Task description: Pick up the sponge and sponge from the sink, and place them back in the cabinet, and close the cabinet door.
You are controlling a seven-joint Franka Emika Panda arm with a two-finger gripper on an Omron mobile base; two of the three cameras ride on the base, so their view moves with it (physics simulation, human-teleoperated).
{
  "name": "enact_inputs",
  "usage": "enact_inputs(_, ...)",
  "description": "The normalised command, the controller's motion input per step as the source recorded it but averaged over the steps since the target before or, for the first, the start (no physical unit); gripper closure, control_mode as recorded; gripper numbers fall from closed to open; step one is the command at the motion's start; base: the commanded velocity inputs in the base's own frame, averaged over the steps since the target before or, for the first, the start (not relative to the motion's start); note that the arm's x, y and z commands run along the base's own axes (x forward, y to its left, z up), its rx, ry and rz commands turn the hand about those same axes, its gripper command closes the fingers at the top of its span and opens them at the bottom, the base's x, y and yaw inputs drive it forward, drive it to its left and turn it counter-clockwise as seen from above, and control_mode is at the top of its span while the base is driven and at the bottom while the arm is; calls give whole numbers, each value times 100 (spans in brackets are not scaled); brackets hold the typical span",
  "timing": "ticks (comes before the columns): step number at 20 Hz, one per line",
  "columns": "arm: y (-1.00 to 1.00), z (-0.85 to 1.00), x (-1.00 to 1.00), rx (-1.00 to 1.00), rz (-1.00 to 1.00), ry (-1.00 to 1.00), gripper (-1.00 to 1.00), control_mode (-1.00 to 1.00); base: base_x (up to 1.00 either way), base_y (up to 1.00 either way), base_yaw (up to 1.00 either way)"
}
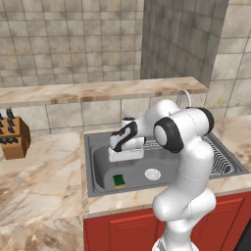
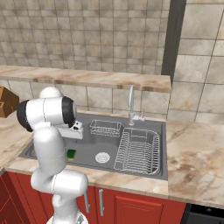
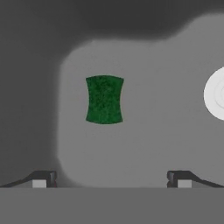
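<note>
A green-topped sponge (image 1: 119,181) (image 2: 71,154) (image 3: 104,99) lies flat on the floor of the grey sink (image 1: 88,147) (image 2: 131,174), in its front left part, left of the round white drain (image 1: 152,173) (image 2: 102,157) (image 3: 216,94). My gripper (image 1: 125,158) (image 2: 72,133) (image 3: 112,179) hangs above the basin, pointing down, a little in front of the sponge. Its jaws stand wide open with nothing between them, and in the hand view the sponge sits ahead of the fingertips, slightly left of centre. The cabinet and its door are out of view.
A wire dish rack (image 2: 139,151) (image 1: 220,159) fills the sink's right half, with a small wire basket (image 2: 106,127) and the faucet (image 2: 131,103) behind. A knife block (image 1: 14,137) stands on the left counter. Red floor-unit doors (image 1: 122,230) sit below the sink.
</note>
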Motion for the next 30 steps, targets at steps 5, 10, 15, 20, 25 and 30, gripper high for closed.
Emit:
enact_inputs(5, 5, -21, 19, 0, 0, 0, -100, -100, 0, 0, 0)
enact_inputs(10, 11, -22, 21, 0, 0, 0, -100, -100, 0, 0, 0)
enact_inputs(15, 10, -24, 21, 0, 0, 0, -100, -100, 0, 0, 0)
enact_inputs(20, 4, -18, 23, 0, 0, 0, -100, -100, 0, 0, 0)
enact_inputs(25, 0, -16, 9, 0, 0, 0, -100, -100, 0, 0, 0)
enact_inputs(30, 3, -19, 3, 0, 0, 0, -100, -100, 0, 0, 0)
